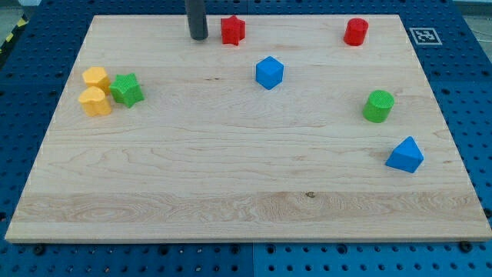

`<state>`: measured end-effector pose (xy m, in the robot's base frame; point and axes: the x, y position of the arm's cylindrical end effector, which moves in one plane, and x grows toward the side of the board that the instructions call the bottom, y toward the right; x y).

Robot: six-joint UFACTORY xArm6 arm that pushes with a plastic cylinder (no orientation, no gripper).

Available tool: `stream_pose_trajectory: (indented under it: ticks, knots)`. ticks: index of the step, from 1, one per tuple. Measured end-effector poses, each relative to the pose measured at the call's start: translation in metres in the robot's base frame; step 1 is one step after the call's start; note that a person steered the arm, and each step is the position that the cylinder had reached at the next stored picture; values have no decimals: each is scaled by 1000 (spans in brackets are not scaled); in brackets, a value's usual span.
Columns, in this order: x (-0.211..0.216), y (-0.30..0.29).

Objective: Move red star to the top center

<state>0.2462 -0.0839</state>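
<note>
A: Where is the red star-shaped block (pixel 233 30)?
B: Near the top edge of the pale wooden board (pixel 231 169), about centre, just to the view's right of my tip (pixel 198 37).
A: Touching?
B: No, a narrow gap shows. The rod has no fingers to open or close.
A: Nearest neighbour?
B: The blue cube (pixel 269 72), below and rightward.

Eight small coloured blocks lie on the pale wooden tabletop (pixel 246 177). Two are red: one red star block (pixel 233 30) and one red cylinder block (pixel 356 32). Two are blue: one blue cube block (pixel 269 72) and one blue triangular block (pixel 405 155). Two are green: one green star block (pixel 126 89) and one green cylinder block (pixel 378 106). Two are yellow, shapes unclear: one upper yellow block (pixel 96 78), one lower yellow block (pixel 95 101). That makes eight.
</note>
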Motion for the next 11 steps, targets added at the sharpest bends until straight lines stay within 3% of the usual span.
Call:
stream_pose_trajectory:
  ticks: [2, 11]
  knots:
    - [-16, 29]
    - [-3, 48]
